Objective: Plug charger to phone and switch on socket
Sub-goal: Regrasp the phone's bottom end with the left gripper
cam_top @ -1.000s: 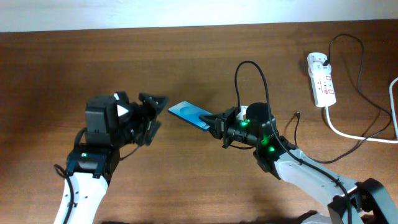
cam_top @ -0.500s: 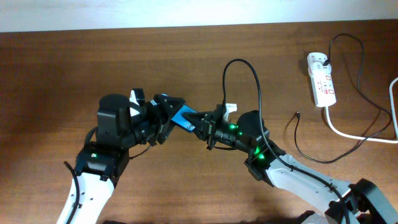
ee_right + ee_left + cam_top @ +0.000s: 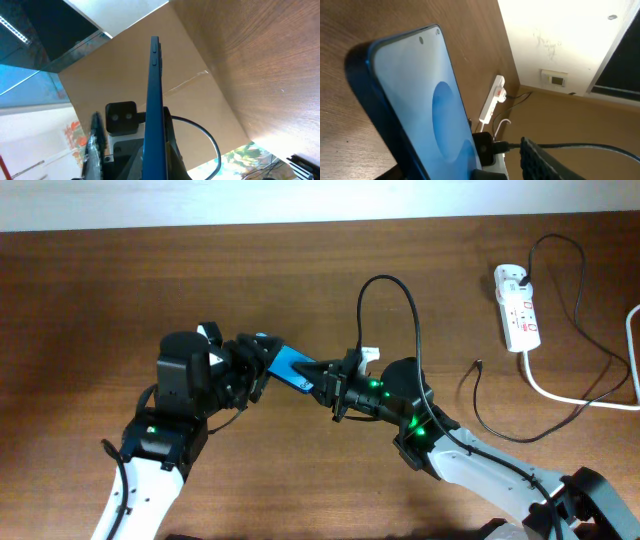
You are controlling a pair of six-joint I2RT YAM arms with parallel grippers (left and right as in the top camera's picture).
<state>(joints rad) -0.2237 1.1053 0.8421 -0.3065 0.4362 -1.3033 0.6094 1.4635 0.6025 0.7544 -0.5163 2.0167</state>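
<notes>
The slim, black-framed, blue-screened phone (image 3: 292,366) hangs above the table's middle, pinched by the right gripper (image 3: 325,385), the left gripper (image 3: 255,360) flanking it, grip unclear; the thin black charger cable (image 3: 479,366) lies unplugged, and the white power-strip socket (image 3: 518,307) is untouched.

Glossy phone (image 3: 420,110), matt wooden table (image 3: 100,290)

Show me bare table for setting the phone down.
Free: brown wooden table along its far edge, left of the white power strip; also its near edge, at centre. Crowded: right side, with thin black cable and thick white cord.
</notes>
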